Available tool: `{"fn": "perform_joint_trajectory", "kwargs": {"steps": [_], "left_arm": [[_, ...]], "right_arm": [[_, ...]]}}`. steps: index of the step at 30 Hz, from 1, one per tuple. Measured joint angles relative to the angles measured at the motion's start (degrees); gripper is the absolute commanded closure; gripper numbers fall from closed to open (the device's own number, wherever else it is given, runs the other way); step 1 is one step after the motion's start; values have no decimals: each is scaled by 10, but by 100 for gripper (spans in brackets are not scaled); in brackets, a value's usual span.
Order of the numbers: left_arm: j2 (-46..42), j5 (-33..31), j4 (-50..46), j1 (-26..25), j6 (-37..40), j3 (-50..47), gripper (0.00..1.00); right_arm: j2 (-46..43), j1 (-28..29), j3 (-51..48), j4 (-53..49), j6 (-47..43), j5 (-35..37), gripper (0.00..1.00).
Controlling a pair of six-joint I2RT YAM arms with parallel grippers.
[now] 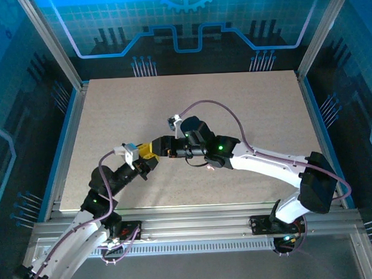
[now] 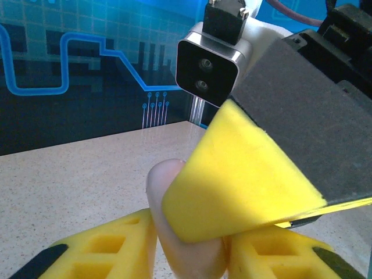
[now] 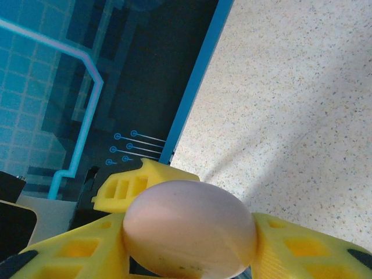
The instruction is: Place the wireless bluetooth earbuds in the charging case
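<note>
Above the middle of the table (image 1: pixel 234 100), the 2 arms meet tip to tip. The right gripper (image 3: pixel 189 256) is partly closed, with its 2 yellow fingers (image 3: pixel 302 244) pressed against the sides of a whitish-pink, egg-shaped charging case (image 3: pixel 189 229). The left gripper (image 2: pixel 189 253) grips the same case from the opposite side at a narrow setting. The case sits between its fingers (image 2: pixel 104 244) and touches both. 1 right finger overlaps the case in the left wrist view. The case is held clear of the table.
</note>
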Motion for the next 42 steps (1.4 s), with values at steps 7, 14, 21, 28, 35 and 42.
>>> {"fn": "perform_joint_trajectory", "kwargs": {"steps": [7,14,21,28,35,42], "left_arm": [[-2,0,-6,0,0,0,75],[-2,12,-10,0,-5,0,77],[7,58,-8,0,-16,1,78],[33,122,28,0,-31,1,79],[37,170,64,0,-49,1,78],[44,196,91,0,-56,1,78]], "right_arm": [[-8,2,-14,12,-17,3,33],[-68,3,-42,0,-90,28,32],[-184,-17,-76,-26,-270,25,35],[-246,-50,-103,-71,-531,-41,37],[-242,-75,-107,-129,-718,-91,37],[-184,-92,-70,-165,-785,-151,39]]}}
